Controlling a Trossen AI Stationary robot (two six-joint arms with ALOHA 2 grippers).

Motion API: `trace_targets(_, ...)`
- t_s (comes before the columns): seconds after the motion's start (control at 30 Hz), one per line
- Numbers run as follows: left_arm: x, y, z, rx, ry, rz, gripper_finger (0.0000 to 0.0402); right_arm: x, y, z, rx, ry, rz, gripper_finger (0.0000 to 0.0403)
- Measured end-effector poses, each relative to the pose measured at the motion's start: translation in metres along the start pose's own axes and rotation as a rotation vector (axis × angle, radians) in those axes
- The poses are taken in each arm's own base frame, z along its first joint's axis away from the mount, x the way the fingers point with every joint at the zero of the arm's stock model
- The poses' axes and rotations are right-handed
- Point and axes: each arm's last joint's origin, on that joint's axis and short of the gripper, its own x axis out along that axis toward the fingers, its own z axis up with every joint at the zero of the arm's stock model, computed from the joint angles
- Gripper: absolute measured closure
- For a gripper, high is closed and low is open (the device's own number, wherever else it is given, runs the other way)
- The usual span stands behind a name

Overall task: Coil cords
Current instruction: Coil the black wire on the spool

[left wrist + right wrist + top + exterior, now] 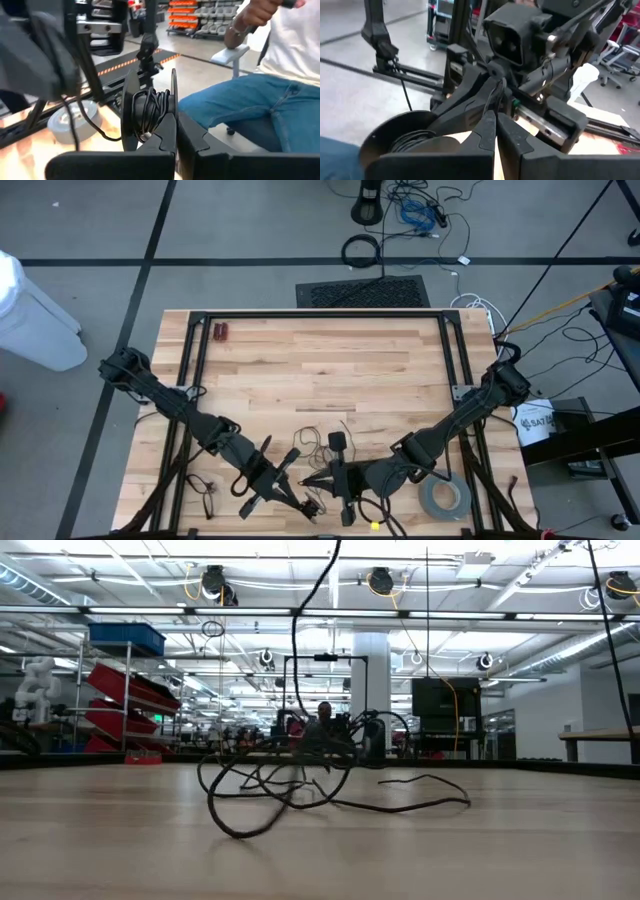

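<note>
The cord is thin and black. Part of it is wound into a small coil (150,110) between two dark upright plates just past my left gripper (169,131), which is shut. Loose strands (285,785) lie in loops on the table, and one strand (298,630) rises out of the low view. My right gripper (493,116) is shut and points at the left gripper's fingers (470,95). The two meet above the table's near edge, left gripper (298,492) beside right gripper (312,480). The coil (407,137) also shows beside my right fingers. My left gripper's shut fingertips are at the coil's near side (156,131), held roughly level and pointing toward the table's right. The coil hangs clear of the table with slack strands trailing down. The fingers hide the exact hold. My right gripper's fingertips reach a thin strand (497,92) by the left fingers; whether they touch it, I cannot tell.
A grey tape roll (445,498) lies on the table near the right front corner. A small red object (221,332) sits at the far left. A small black tangle (203,488) lies front left. A seated person (260,100) is beyond the table's near edge.
</note>
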Motion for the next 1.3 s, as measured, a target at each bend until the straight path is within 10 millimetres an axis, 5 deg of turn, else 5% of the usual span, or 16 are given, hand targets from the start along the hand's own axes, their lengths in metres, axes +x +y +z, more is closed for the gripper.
trace_targets(0.5,-0.019,-0.011,0.025,0.033,-0.073,0.009,0.0402,-0.004,-0.001,-0.02,-0.007,0.235,-0.027,0.0403)
trace_targets(0.73,-0.034,-0.024,0.035,0.077,0.002,0.168,0.0402,-0.006,0.001,-0.027,0.048,0.309,0.035,0.04)
trace_targets(1.3,-0.062,-0.047,0.054,0.086,0.022,0.339,0.0402,-0.026,0.015,-0.046,0.127,0.483,-0.096,0.0324)
